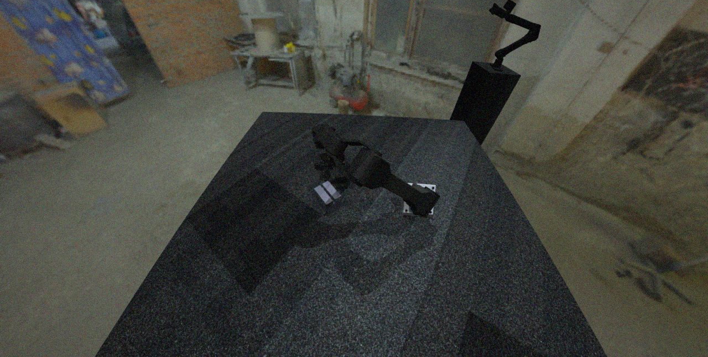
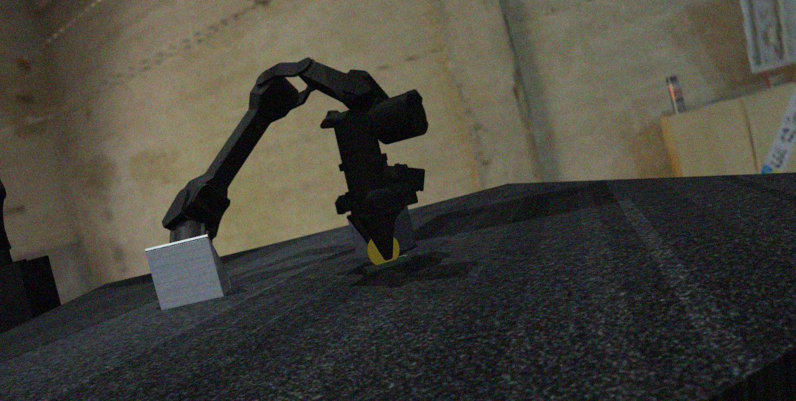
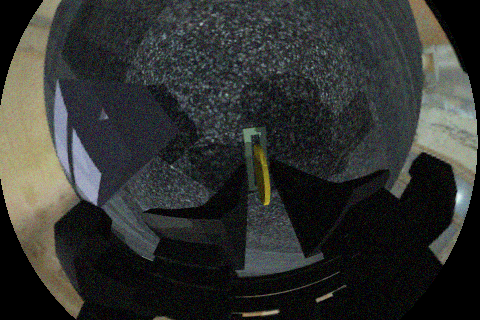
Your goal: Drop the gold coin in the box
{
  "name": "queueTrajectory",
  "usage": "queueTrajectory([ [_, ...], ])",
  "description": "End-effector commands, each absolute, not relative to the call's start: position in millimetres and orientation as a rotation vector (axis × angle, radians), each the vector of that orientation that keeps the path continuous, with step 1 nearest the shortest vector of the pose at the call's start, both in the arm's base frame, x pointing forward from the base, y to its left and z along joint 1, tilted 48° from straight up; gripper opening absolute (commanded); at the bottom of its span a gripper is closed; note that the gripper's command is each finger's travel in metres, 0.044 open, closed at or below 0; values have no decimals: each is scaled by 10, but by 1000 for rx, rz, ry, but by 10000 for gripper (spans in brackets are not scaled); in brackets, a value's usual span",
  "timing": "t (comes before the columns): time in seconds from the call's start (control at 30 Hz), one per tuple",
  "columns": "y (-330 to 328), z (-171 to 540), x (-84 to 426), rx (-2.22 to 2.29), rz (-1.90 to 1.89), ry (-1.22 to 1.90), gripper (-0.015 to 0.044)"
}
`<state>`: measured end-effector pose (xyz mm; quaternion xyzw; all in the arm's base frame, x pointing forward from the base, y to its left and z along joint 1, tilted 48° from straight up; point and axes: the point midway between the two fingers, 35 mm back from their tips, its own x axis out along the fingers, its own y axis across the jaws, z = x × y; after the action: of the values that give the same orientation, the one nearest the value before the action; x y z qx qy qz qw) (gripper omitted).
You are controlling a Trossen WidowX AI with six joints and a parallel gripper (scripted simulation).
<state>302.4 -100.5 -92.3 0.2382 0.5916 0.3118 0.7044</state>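
Down at the holder (image 2: 389, 266), your gripper (image 2: 382, 257) straddles the coin (image 2: 374, 253), jaws apart, nothing pinched.
Top view gives you the slotted box (image 1: 327, 191) but the arm hides the coin; exterior shows it upright, half covered by fingers (image 2: 384, 231); wrist shows it edge-on, a gap on its left.
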Motion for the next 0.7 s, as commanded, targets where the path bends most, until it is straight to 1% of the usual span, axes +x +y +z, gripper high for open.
queueTrajectory([
  [0.0,-993,-930,3025,539,691,1313,29],
  [0.03,-993,-930,3025,539,691,1313,3],
  [0.07,-993,-930,3025,539,691,1313,0],
  [0.4,-996,-927,3025,539,691,1313,0],
  [0.67,-1138,-817,3026,537,688,1314,0],
])
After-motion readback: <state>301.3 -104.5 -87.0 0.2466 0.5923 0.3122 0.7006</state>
